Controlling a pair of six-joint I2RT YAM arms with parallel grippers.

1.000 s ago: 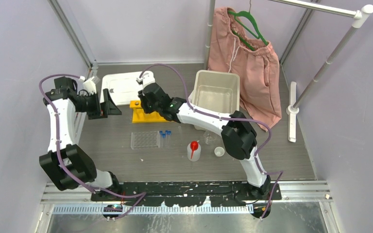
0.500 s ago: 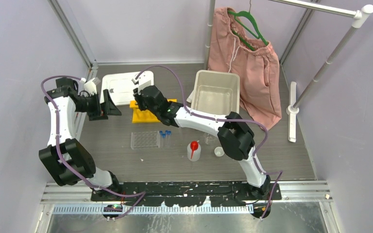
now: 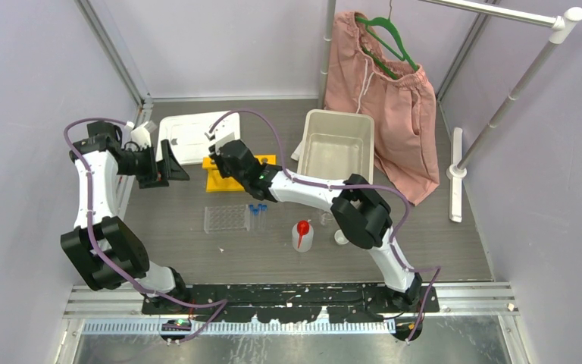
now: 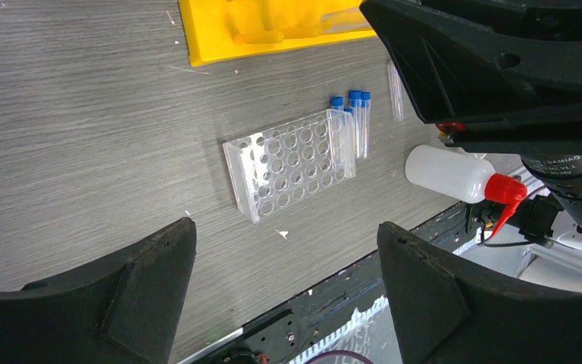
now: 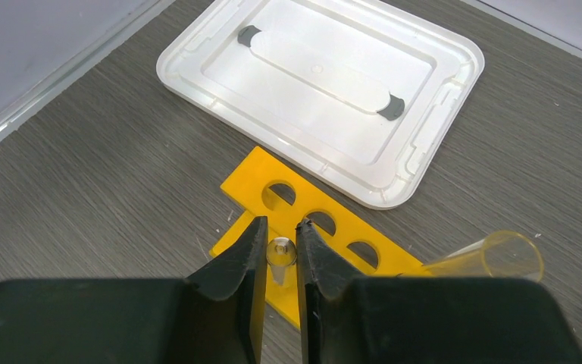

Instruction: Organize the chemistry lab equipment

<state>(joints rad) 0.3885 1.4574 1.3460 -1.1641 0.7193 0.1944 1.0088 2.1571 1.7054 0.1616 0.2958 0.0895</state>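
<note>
My right gripper [image 5: 280, 227] is shut on a small clear tube [image 5: 280, 254], held upright over the left end of the yellow tube rack [image 5: 341, 227]. A larger clear tube [image 5: 492, 258] lies tilted at the rack's right end. In the top view the right gripper [image 3: 223, 152] hovers over the rack [image 3: 216, 182]. My left gripper [image 3: 176, 163] is open and empty, left of the rack. The clear grid rack [image 3: 226, 218], blue-capped tubes [image 3: 257, 210], red-spouted squeeze bottle [image 3: 301, 235], small glassware [image 3: 326, 218] and tiny white cup [image 3: 341, 237] stand nearer.
A white tray lid [image 3: 189, 136] lies just behind the yellow rack. A beige bin [image 3: 339, 144] stands at the back right, with pink shorts [image 3: 383, 91] hanging beside it. In the left wrist view are the grid rack [image 4: 292, 161] and the bottle [image 4: 455, 173].
My right gripper has moved only a little over the yellow rack, still shut on the tube. The left arm has shifted only slightly.
</note>
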